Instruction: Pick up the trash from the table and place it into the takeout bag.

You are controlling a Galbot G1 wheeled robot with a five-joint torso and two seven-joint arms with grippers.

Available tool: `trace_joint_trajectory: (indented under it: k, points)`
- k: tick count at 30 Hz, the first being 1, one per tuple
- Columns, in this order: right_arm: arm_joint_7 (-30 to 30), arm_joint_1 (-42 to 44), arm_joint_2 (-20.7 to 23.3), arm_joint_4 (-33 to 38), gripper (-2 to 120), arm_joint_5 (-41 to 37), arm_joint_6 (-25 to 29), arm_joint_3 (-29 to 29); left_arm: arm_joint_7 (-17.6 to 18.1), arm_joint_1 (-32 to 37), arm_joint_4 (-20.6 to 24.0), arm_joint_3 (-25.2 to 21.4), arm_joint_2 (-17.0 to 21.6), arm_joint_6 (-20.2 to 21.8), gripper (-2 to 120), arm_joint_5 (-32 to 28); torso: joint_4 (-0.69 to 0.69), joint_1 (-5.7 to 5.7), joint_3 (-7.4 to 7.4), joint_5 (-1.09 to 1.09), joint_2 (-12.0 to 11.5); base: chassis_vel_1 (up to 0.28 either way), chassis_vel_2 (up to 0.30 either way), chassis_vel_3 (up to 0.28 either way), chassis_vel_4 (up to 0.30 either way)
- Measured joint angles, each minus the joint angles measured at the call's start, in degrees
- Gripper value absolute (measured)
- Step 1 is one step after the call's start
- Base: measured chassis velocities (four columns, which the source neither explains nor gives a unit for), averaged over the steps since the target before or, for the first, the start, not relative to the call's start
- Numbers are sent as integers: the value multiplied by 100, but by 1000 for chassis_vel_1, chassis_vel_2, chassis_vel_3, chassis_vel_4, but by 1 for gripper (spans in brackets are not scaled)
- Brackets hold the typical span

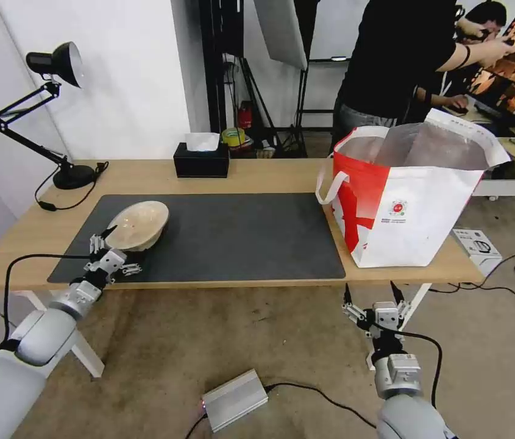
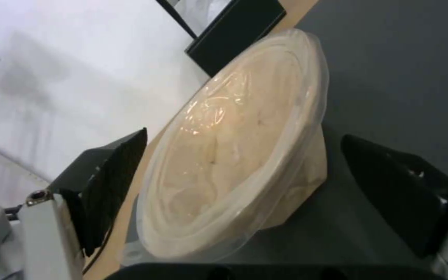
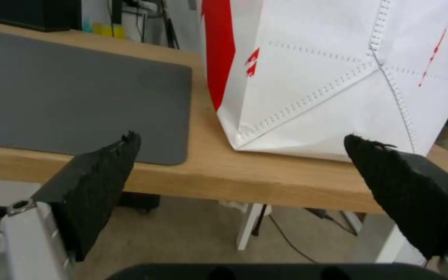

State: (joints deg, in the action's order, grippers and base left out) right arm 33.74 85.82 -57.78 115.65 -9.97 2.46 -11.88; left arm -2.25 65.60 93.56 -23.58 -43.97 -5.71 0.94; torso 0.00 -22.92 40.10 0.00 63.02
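Left gripper (image 1: 113, 249) is at the near-left corner of the dark grey mat (image 1: 220, 235), jaws spread wide around the beige shallow bowl (image 1: 139, 225). In the left wrist view the bowl (image 2: 234, 155) sits upright between the two black fingers (image 2: 112, 182), gaps visible on both sides, so no firm contact yet as far as I can tell.

Risks: the bowl's rim looks thin and slick. If the jaws close on the flared rim it could squirt out or buckle. It's also close to the table (image 1: 269, 174) front edge, so a slip could send it to the floor.

Right gripper (image 1: 372, 300) hangs below the table edge, jaws wide apart, holding nothing, just under the takeout bag (image 1: 409, 207).

The bag stands open on the table's right end, well apart from the bowl. Long carry, more chance to drop.
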Motion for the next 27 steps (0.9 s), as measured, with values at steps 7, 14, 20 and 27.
trace_joint_trajectory:
  k: [7,14,20,27]
  points:
    - [2,32,-24,0,100,30,1,4,-1,-42,-43,73,6,-2,100,0,0,0,0,0,0,0,0,0,0]
    - [5,70,-60,2,100,65,9,12,-3,-79,-97,111,28,-3,100,3,0,0,0,0,0,0,0,0,0]
    - [7,73,-78,2,100,76,11,20,-3,-95,-142,112,38,-4,87,4,0,0,0,0,0,0,0,0,0]
    - [9,83,-126,2,100,96,14,39,-12,9,-143,16,87,-13,81,4,0,0,0,0,0,0,0,0,0]
